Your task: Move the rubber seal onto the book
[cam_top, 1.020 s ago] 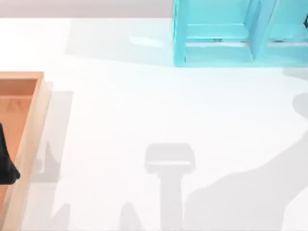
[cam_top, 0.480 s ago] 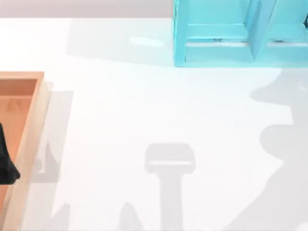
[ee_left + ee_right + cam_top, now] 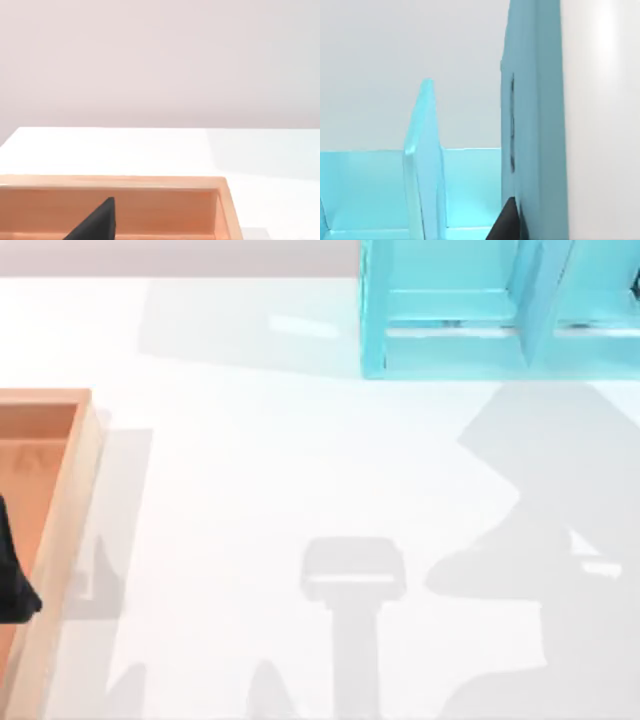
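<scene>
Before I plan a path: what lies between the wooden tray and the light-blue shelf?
Bare white table with shadows, seen from the top view, between tray and shelf.

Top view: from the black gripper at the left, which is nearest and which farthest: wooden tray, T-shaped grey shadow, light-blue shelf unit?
From the left gripper:
1. Orange wooden tray, left edge, with the gripper over it.
2. T-shaped grey shadow, bottom centre.
3. Light-blue shelf unit, top right.
</scene>
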Action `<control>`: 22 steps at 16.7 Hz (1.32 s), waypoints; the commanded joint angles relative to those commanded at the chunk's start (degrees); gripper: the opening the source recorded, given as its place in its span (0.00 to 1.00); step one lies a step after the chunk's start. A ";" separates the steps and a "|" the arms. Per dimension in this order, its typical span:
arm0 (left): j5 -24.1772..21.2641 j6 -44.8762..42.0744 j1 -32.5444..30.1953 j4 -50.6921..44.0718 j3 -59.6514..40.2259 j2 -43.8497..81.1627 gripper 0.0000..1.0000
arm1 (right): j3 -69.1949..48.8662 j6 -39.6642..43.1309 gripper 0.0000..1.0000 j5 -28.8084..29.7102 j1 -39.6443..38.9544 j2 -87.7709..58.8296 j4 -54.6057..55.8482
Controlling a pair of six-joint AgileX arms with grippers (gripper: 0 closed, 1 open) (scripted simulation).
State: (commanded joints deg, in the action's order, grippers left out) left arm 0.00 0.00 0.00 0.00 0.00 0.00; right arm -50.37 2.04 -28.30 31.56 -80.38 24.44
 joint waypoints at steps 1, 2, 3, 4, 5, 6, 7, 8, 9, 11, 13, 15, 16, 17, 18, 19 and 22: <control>0.00 0.00 0.00 0.00 0.00 0.00 1.00 | 0.88 0.08 0.00 -0.43 0.44 1.56 -0.99; 0.00 0.00 0.00 0.00 0.00 0.00 1.00 | 1.46 0.13 0.00 -0.72 0.73 2.56 -1.63; 0.00 0.00 0.00 0.00 0.00 0.00 1.00 | 1.65 0.15 0.00 -0.82 0.82 2.89 -1.85; 0.00 0.00 0.00 0.00 0.00 0.00 1.00 | 1.65 0.15 0.00 -0.82 0.82 2.89 -1.85; 0.00 0.00 0.00 0.00 0.00 0.00 1.00 | 1.65 0.15 0.00 -0.82 0.82 2.89 -1.85; 0.00 0.00 0.00 0.00 0.00 0.00 1.00 | 1.65 0.15 0.00 -0.82 0.82 2.89 -1.85; 0.00 0.00 0.00 0.00 0.00 0.00 1.00 | 1.65 0.04 0.00 -0.77 0.53 2.52 -1.78; 0.00 0.00 0.00 0.00 0.00 0.00 1.00 | 1.65 0.04 0.00 -0.77 0.53 2.52 -1.78; 0.00 0.00 0.00 0.00 0.00 0.00 1.00 | 1.35 0.44 0.00 -0.24 -0.04 2.49 -1.60; 0.00 0.00 0.00 0.00 0.00 0.00 1.00 | -0.06 2.50 0.00 2.38 -2.99 2.18 -0.84; 0.00 0.00 0.00 0.00 0.00 0.00 1.00 | -2.24 5.97 0.00 6.74 -8.18 1.34 0.15; 0.00 0.00 0.00 0.00 0.00 0.00 1.00 | -4.88 10.58 0.00 12.43 -15.21 -0.19 1.11; 0.00 0.00 0.00 0.00 0.00 0.00 1.00 | -6.30 13.22 0.00 15.67 -19.29 -1.24 1.52; 0.00 0.00 0.00 0.00 0.00 0.00 1.00 | -7.76 16.04 0.00 19.13 -23.68 -2.48 1.87; 0.00 0.00 0.00 0.00 0.00 0.00 1.00 | -9.23 19.01 0.00 22.79 -28.33 -3.92 2.14; 0.00 0.00 0.00 0.00 0.00 0.00 1.00 | -10.70 22.11 0.00 26.60 -33.18 -5.54 2.34; 0.00 0.00 0.00 0.00 0.00 0.00 1.00 | -15.00 31.81 0.00 38.67 -48.36 -11.42 2.48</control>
State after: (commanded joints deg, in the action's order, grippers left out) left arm 0.00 0.00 0.00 0.00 0.00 0.00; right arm -65.37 33.85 10.37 -16.80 -91.80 26.92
